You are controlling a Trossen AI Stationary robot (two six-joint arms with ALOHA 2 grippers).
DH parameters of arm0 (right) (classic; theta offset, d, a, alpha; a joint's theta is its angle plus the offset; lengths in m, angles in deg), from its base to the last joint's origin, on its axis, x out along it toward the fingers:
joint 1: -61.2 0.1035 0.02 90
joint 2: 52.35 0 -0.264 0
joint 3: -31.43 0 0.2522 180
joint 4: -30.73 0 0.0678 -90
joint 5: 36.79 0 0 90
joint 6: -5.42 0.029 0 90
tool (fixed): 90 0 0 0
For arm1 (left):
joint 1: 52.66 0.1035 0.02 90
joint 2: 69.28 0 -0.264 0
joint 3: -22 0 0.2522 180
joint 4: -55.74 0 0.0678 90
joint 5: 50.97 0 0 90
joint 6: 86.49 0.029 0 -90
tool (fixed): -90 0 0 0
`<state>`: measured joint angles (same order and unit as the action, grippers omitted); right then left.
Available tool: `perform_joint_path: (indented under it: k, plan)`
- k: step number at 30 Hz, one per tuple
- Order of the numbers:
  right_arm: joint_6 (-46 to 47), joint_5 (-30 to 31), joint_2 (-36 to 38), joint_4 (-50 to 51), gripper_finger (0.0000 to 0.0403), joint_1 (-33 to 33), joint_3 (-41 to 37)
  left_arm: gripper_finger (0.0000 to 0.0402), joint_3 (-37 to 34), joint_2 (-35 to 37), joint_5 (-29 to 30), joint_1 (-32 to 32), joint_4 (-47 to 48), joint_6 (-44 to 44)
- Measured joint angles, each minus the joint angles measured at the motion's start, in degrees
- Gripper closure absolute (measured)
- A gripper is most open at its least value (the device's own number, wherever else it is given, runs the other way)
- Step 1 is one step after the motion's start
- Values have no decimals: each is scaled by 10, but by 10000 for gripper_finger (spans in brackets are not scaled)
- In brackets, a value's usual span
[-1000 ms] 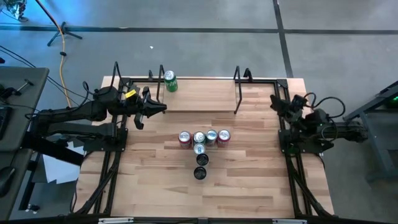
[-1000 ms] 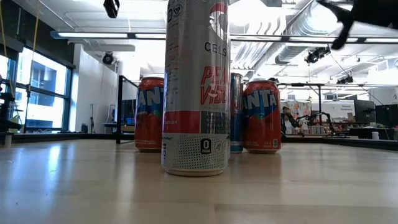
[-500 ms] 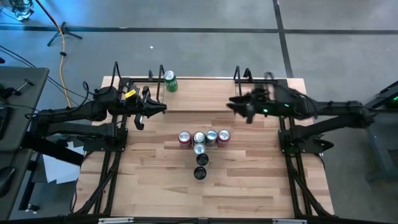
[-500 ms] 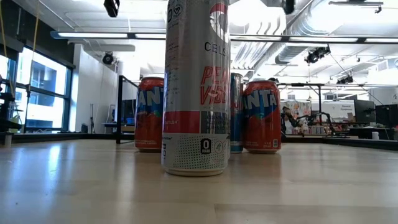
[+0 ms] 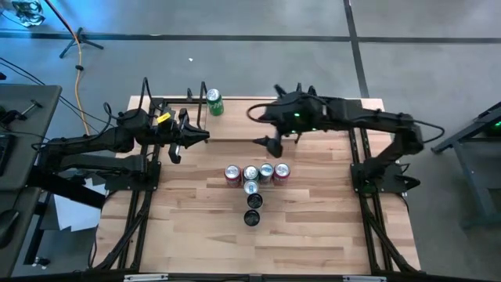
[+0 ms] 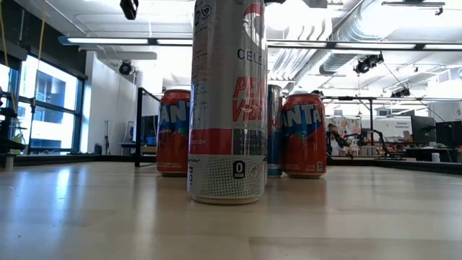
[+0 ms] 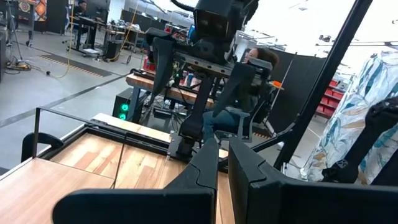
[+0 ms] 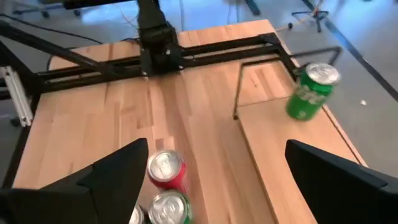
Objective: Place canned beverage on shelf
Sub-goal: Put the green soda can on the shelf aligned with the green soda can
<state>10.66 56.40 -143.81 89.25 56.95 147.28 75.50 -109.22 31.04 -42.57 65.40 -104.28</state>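
A green can (image 5: 214, 102) stands upright on the left end of the shelf (image 5: 250, 121), next to its left wire upright; the right wrist view shows that can (image 8: 313, 91) too. Several cans (image 5: 254, 174) stand clustered mid-table, with a tall silver can (image 6: 227, 101) nearest the low camera and red cans (image 6: 303, 135) behind it. My right gripper (image 8: 217, 186) hangs open above the shelf's near edge (image 5: 274, 146), over the table just beyond the cluster, and holds nothing. My left gripper (image 5: 202, 137) is shut and empty at the shelf's left end.
The shelf's black wire uprights (image 5: 298, 110) stand at both ends of the board. Black frame rails (image 5: 356, 157) run along the table's sides. Bare wood (image 5: 258, 251) lies nearer than the cans. A person sits beyond the table (image 7: 261, 62).
My right arm has swung out from its folded place at the table's right edge toward the left, stretching over the shelf until its gripper hangs near the shelf's middle. No can has moved.
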Motion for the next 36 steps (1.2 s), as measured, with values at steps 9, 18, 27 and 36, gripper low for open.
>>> perform_joint_path:
  k: [9, 18, 27, 36]
  plan:
    - [-161, -79, -111, 136, 36, 0, 59, 402, 0, 1, 0, 0, 0, 0]
    - [-328, -131, -194, 180, 36, 13, 47, 402, 0, 1, 0, 0, 0, 0]
    - [-414, -130, -252, 169, 36, 26, 47, 402, 0, 1, 0, 0, 0, 0]
    - [-458, -129, -269, 149, 36, 28, 46, 402, 0, 1, 6, 0, 0, 0]
